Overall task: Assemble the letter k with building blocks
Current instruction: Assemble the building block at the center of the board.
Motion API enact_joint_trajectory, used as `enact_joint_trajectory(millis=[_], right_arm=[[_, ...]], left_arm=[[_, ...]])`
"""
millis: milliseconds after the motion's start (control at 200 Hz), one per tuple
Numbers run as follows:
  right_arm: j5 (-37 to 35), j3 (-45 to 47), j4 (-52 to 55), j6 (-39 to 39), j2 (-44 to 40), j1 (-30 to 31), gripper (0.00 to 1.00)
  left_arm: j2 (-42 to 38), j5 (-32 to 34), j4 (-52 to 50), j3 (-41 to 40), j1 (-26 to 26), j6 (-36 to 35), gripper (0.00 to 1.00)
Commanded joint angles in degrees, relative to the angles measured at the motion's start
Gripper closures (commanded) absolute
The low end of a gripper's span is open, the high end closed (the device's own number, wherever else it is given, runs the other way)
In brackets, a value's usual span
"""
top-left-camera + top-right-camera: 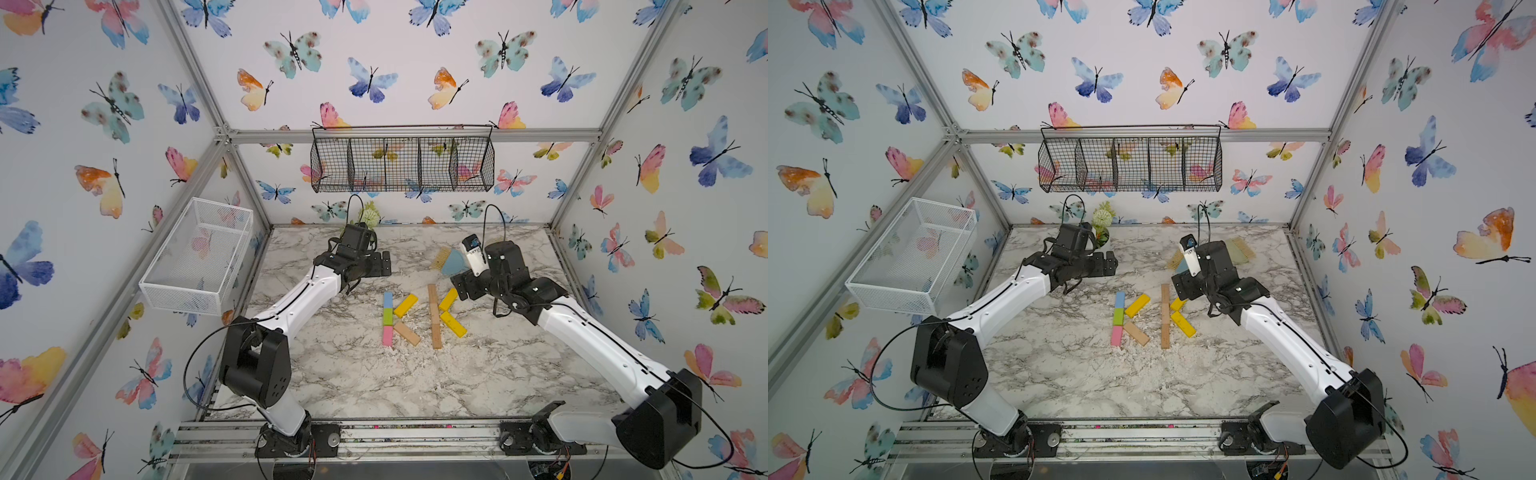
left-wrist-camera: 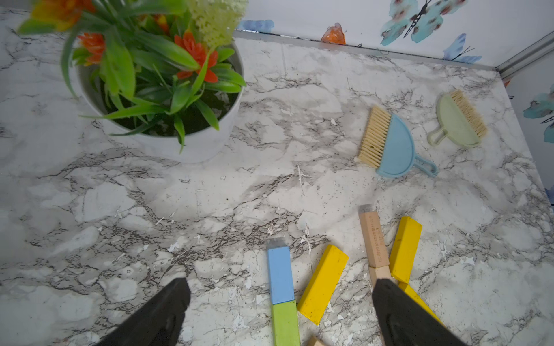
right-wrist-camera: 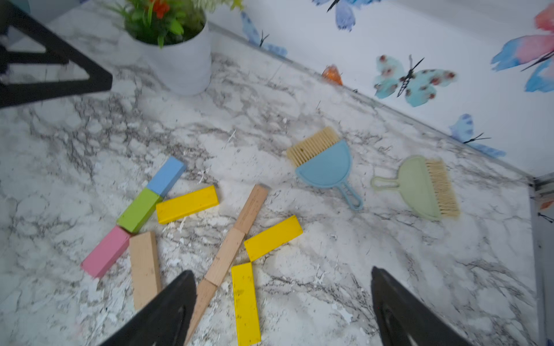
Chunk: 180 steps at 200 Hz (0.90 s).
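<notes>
Building blocks (image 1: pixel 406 305) lie beneath right pincer (image 3: pixel 281 273), jaws wide apart.

Marble-look tabletop (image 1: pixel 332 374), smooth but scuffed, white flecks chipped up at its centre; tan bars (image 3: pixel 145 266) showing bare matt wood, grain visible; yellow bars (image 3: pixel 187 203), blue block (image 3: pixel 166 176), green block (image 3: pixel 139 209), pink block (image 3: pixel 105 251) all painted, flat and matt; out at one o'clock, blue dustpan (image 3: pixel 326 167) and green dustpan (image 3: pixel 416 185) in dull plastic, bristles (image 3: pixel 311 145) pale and coarse; white pot (image 2: pixel 204 143) at eleven, smooth; wire basket (image 1: pixel 403 164) up at twelve, black metal mesh.
</notes>
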State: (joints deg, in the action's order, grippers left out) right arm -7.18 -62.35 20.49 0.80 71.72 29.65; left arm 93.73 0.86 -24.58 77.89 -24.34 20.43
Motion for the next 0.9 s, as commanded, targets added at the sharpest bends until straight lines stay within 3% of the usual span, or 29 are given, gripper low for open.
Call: enact_joint_trajectory(millis=[0,100,205,450,631,896], right_arm=[[-1.44,5.34,-8.21,-4.30,-4.20,-5.77,0.03],[6.12,9.32,-11.85,-8.25,-7.23,-14.13,0.02],[7.93,11.03,-12.06,-9.63,-7.56,-18.66,0.02],[12.57,18.02,-18.36,-13.95,-7.85,-28.19,0.02],[12.19,22.53,-25.63,-18.02,-5.54,-32.13,0.02],[9.55,26.16,-29.37,-18.52,-5.11,-32.55,0.02]], left_arm=[[-1.53,1.28,-0.14,-0.52,4.63,1.69,0.02],[-3.47,-4.15,3.00,-4.61,11.74,5.98,0.02],[-4.97,-7.06,4.69,-8.02,18.33,8.78,0.02],[-11.39,3.26,4.69,-11.54,27.19,9.37,0.02],[-14.98,5.51,10.40,-18.70,27.78,9.57,0.02],[-18.60,11.81,18.69,-26.44,26.22,6.28,0.02]])
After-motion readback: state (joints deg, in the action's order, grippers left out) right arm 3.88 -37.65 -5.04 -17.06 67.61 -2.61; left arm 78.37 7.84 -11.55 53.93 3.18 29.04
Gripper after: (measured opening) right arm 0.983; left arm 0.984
